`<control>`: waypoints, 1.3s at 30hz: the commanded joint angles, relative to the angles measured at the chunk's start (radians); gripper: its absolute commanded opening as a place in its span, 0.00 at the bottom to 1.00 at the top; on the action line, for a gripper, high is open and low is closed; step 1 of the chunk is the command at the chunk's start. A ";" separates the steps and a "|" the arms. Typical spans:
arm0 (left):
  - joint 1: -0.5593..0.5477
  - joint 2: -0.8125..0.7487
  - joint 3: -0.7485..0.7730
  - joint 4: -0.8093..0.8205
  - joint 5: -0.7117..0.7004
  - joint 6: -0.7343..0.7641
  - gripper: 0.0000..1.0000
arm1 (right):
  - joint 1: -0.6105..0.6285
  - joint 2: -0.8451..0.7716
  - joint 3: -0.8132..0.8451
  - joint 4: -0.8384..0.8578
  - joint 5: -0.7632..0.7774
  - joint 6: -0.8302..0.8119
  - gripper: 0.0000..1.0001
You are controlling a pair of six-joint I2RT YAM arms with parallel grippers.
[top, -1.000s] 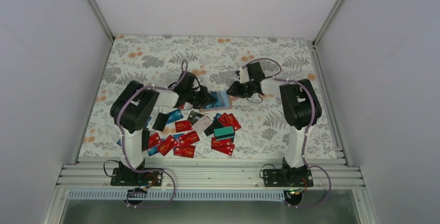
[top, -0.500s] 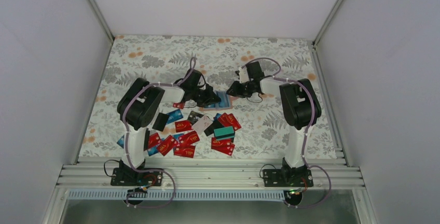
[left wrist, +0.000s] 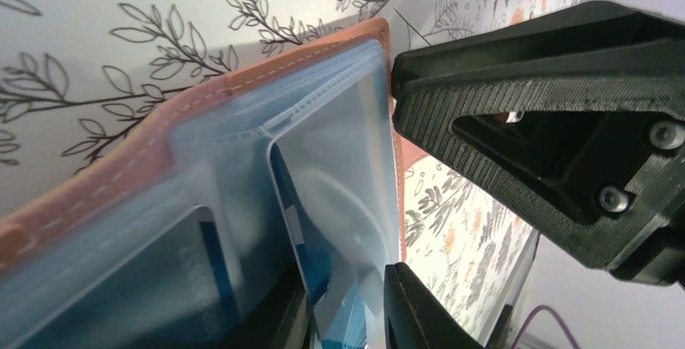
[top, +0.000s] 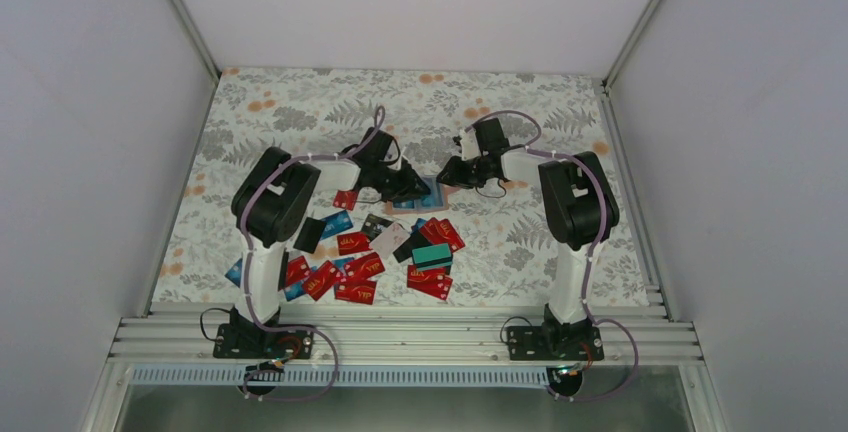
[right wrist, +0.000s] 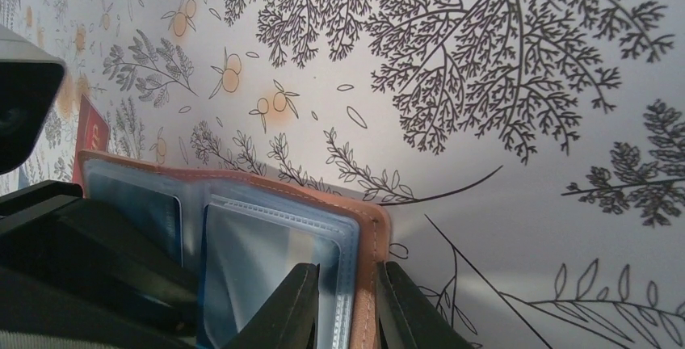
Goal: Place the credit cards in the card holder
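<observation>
The card holder [top: 428,197] lies open on the floral table, tan outside and blue-grey with clear sleeves inside [left wrist: 202,123]. My right gripper [right wrist: 351,309] is part open around its tan right edge [right wrist: 367,236]. My left gripper [left wrist: 343,321] reaches in from the left with its jaws a narrow gap apart. A blue credit card [left wrist: 311,268] stands in that gap against one finger, partly inside a sleeve. More credit cards, mostly red [top: 355,267], lie scattered nearer the arm bases, with a teal one [top: 432,254] and a pale one [top: 387,240].
A black card [top: 308,233] and a red card [top: 346,199] lie by the left arm. White walls with metal posts close in the table on three sides. The two grippers sit close together over the holder.
The left gripper has pushed further right into the holder with the blue card, and its jaws have parted slightly. The right gripper has stayed part open and kept its place.
</observation>
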 commanded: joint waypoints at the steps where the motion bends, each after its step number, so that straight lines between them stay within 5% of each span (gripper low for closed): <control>1: -0.013 0.011 -0.002 -0.083 -0.058 0.047 0.28 | 0.027 0.014 0.006 -0.088 -0.003 -0.014 0.21; 21: -0.016 -0.206 0.036 -0.370 -0.217 0.151 0.99 | 0.028 -0.052 0.078 -0.137 -0.010 -0.015 0.22; 27: -0.003 -0.301 0.023 -0.465 -0.351 0.236 1.00 | 0.030 -0.114 0.019 -0.116 -0.037 -0.001 0.22; 39: 0.123 -0.299 -0.111 -0.358 -0.298 0.433 0.99 | 0.095 -0.164 -0.054 -0.061 -0.114 0.049 0.22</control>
